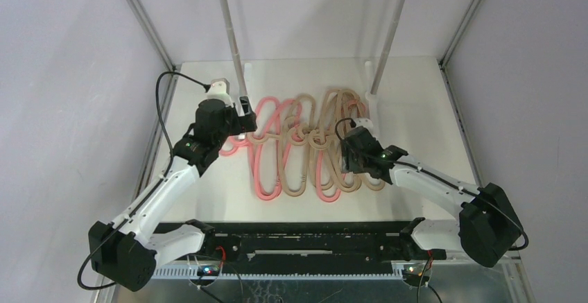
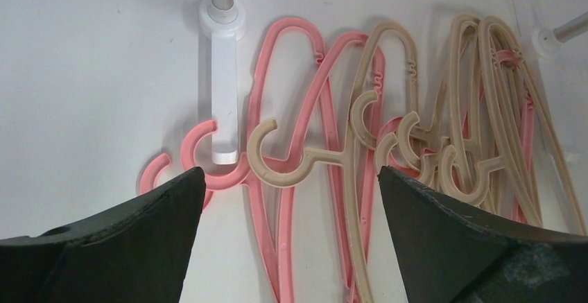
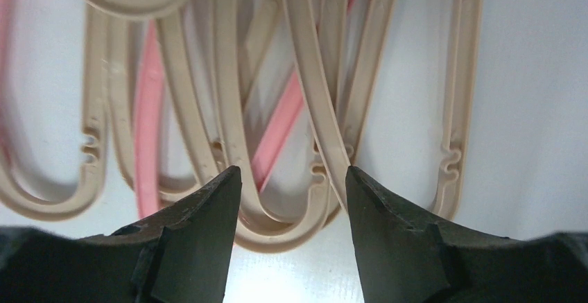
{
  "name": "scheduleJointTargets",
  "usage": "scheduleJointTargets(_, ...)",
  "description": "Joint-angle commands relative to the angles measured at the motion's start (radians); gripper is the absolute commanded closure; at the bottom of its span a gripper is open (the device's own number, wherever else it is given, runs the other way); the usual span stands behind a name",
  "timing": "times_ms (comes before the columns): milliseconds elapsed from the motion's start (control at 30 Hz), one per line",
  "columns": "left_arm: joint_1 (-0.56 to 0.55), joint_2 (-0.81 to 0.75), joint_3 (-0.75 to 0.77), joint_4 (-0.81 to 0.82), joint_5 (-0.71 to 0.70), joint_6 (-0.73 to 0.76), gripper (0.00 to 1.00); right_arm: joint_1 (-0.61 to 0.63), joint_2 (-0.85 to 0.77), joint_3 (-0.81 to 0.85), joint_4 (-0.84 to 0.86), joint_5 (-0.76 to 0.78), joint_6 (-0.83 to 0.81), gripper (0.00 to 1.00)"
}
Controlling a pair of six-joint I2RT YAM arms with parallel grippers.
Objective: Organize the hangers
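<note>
Pale walls, white table

A pale, glossy worktop is enclosed by lavender-grey walls. Two grey rack poles are planted on its far part: the left pole at about 11 o'clock and the right pole at about 1 o'clock. In the left wrist view, the left pole is seated in a round white socket, from which a flat white bar is laid toward 6 o'clock. A second socket is seen at 2 o'clock. Metal struts are fixed at the far corners.
</note>
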Motion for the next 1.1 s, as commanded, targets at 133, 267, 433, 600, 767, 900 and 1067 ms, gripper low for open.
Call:
scheduleJointTargets(133,-0.008,-0.042,-0.026,0.032,0.006,-0.022,0.0,-0.014,0.009,-0.037,0.018,-0.011,0.071,0.34)
scheduleJointTargets(267,-0.007,-0.05,-0.034,0.029,0.004,-0.023,0.0,-0.021,0.047,-0.042,0.035,-0.008,0.07,0.35)
scheduleJointTargets(433,-0.006,-0.072,-0.052,0.029,0.001,-0.025,0.0,-0.034,0.086,-0.061,0.07,0.006,0.066,0.35)
scheduleJointTargets(600,-0.008,-0.095,-0.069,0.027,0.004,-0.027,0.01,-0.055,0.107,-0.063,0.1,0.034,0.045,0.35)
scheduleJointTargets(767,-0.008,-0.102,-0.082,0.028,0.002,-0.036,0.0,-0.092,0.128,-0.069,0.117,0.011,0.039,0.35)
scheduleJointTargets(900,-0.008,-0.097,-0.082,0.03,-0.003,-0.037,0.0,-0.123,0.157,-0.07,0.126,-0.033,0.033,0.47)
scheduleJointTargets(1067,-0.007,-0.08,-0.07,0.029,-0.001,-0.039,0.01,-0.116,0.155,-0.071,0.125,-0.043,0.024,0.85)
